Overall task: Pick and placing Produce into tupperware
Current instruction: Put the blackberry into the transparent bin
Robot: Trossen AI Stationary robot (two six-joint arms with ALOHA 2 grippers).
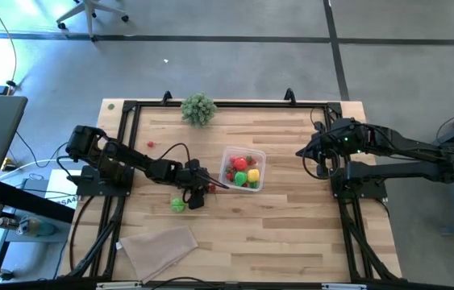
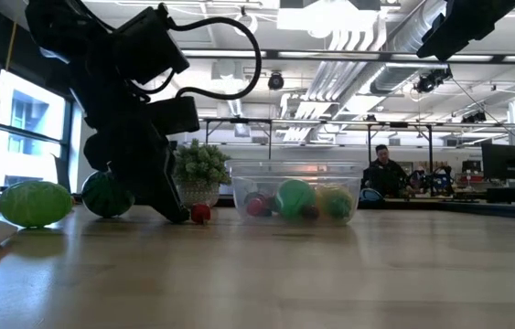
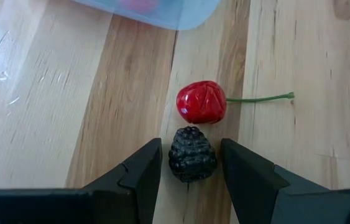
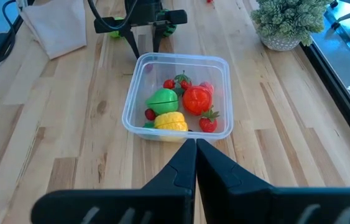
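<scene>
My left gripper (image 3: 190, 143) is open and low over the table, just on the near-left side of the tupperware (image 1: 243, 169). Its fingers stand on either side of a black berry (image 3: 192, 155) that lies on the wood, with narrow gaps showing. A red cherry (image 3: 201, 102) with a green stem lies just beyond the berry. The clear tupperware (image 4: 178, 99) holds red, green and yellow produce. A green ball (image 1: 177, 205) lies near the left gripper (image 1: 203, 187). My right gripper (image 4: 195, 149) is shut and waits above the table's right side (image 1: 317, 157).
A bushy grey-green plant (image 1: 198, 108) stands at the far edge. A beige folded cloth (image 1: 159, 247) lies at the near left. A tiny red berry (image 1: 151, 145) sits on the left part. In the low view two green fruits (image 2: 35, 203) lie left of the arm. People are in the room behind.
</scene>
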